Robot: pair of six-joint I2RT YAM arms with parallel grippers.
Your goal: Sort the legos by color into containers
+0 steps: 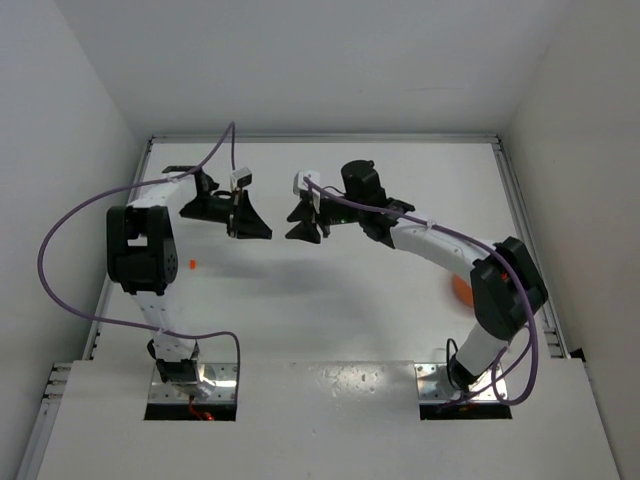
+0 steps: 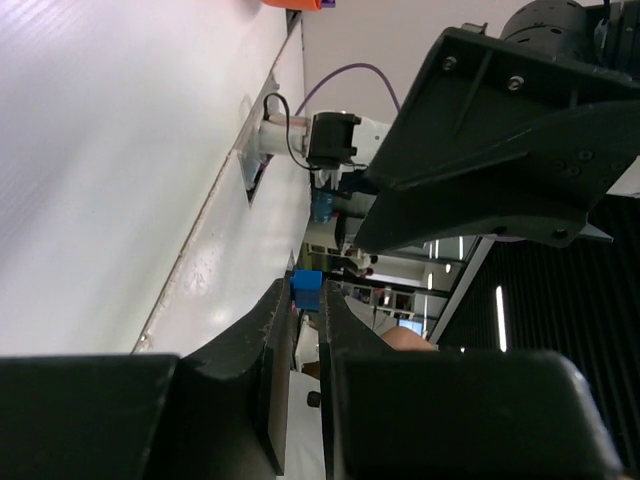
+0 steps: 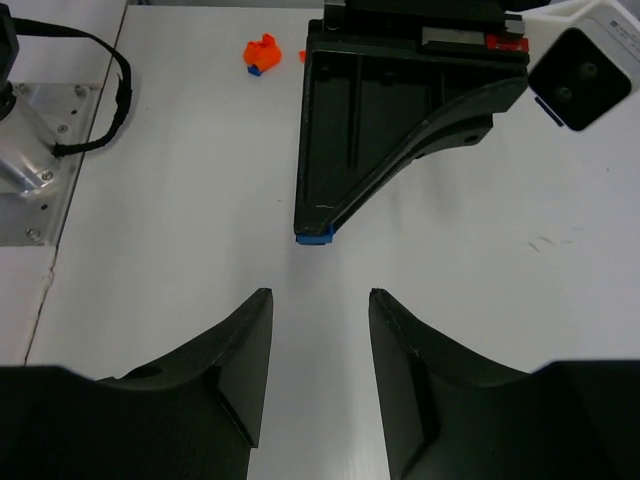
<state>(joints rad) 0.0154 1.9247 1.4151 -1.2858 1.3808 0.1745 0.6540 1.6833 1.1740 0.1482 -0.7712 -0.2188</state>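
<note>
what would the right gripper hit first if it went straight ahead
Probably the blue brick pinched at the tip of the left gripper, which sits centred ahead of the open right gripper; depth is hard to judge.

Both arms stretch forward, gripper tips facing. Left gripper (image 2: 307, 306) pinches a blue lego (image 2: 306, 287) (jaws nearly together); right gripper (image 3: 319, 298) gapes.

Matt black plastic fingers (image 3: 240, 370), smooth blue plastic brick (image 3: 314, 238)
</note>
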